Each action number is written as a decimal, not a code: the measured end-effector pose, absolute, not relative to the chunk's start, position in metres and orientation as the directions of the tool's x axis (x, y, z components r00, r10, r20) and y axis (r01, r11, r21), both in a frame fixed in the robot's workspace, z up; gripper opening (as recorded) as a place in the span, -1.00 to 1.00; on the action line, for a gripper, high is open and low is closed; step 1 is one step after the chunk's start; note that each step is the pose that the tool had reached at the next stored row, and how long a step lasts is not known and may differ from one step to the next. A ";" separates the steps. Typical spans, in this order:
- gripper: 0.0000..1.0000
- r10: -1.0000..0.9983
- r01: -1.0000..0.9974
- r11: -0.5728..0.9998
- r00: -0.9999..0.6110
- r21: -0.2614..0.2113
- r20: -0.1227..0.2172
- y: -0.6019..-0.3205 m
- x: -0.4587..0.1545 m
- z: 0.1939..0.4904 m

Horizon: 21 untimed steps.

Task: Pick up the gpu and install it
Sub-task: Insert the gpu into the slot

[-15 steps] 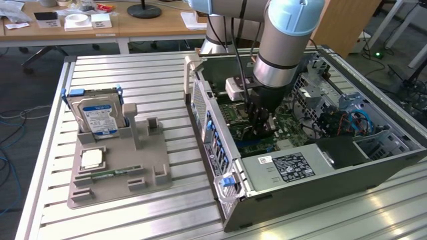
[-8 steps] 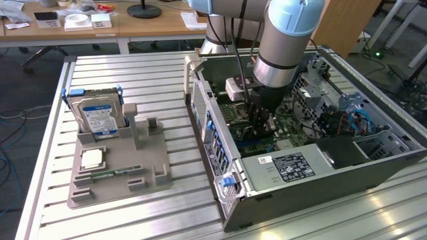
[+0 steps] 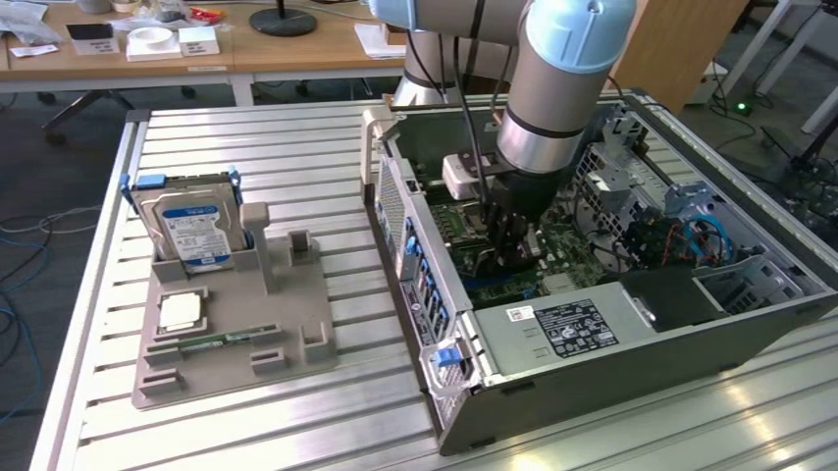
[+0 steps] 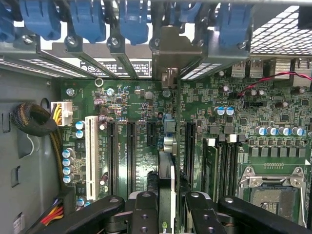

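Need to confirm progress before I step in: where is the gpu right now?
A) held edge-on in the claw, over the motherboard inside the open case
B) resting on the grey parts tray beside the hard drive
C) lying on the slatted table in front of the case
A: the claw grips the gpu edge-on above the motherboard, inside the open case.

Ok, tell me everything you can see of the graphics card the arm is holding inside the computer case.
The thin dark gpu card shows edge-on in the wrist view, a narrow upright strip with a sliver of green at its near end. The black hand clamps it from both sides. Its grey metal end bracket reaches the row of rear slot covers. It stands over the green motherboard among the long black slots; whether it is seated I cannot tell.
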State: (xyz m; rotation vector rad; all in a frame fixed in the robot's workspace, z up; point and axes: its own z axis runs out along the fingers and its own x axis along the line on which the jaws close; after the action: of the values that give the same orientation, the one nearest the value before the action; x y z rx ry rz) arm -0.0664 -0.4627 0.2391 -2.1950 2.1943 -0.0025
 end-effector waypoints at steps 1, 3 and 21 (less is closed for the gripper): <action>-0.47 -1.000 -1.000 0.000 0.001 -0.028 -0.026 -0.463 -0.066 0.239; -0.47 -1.000 -1.000 0.000 0.001 -0.028 -0.026 -0.463 -0.066 0.238; -0.47 -1.000 -1.000 0.000 0.001 -0.028 -0.026 -0.463 -0.067 0.235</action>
State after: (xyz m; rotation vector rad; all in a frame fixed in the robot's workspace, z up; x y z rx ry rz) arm -0.0669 -0.4626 0.2349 -2.1950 2.1941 -0.0022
